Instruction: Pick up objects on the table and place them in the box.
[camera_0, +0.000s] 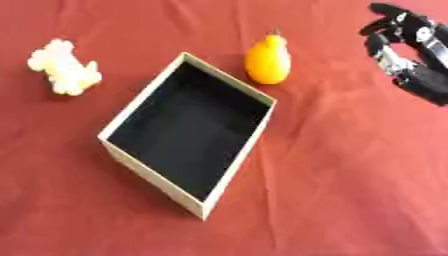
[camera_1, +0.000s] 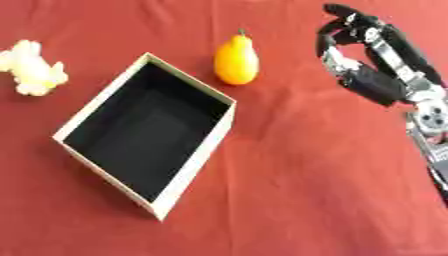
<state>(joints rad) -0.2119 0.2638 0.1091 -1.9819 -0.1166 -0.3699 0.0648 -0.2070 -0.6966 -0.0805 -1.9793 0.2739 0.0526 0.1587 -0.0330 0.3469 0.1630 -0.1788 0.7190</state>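
Observation:
An open box (camera_0: 116, 126) with cream walls and a black inside sits askew in the middle of the red cloth, with nothing visible in it. An orange pear-shaped fruit (camera_0: 268, 61) stands just beyond the box's far right corner. A pale yellow lumpy object (camera_0: 63, 68) lies to the left of the box. My right hand (camera_1: 363, 55) hovers at the upper right, to the right of the fruit and apart from it, fingers loosely bent and holding nothing. My left hand does not show.
Red cloth (camera_0: 350, 190) covers the whole table. My right forearm (camera_1: 427, 130) runs down the right edge of the right eye view.

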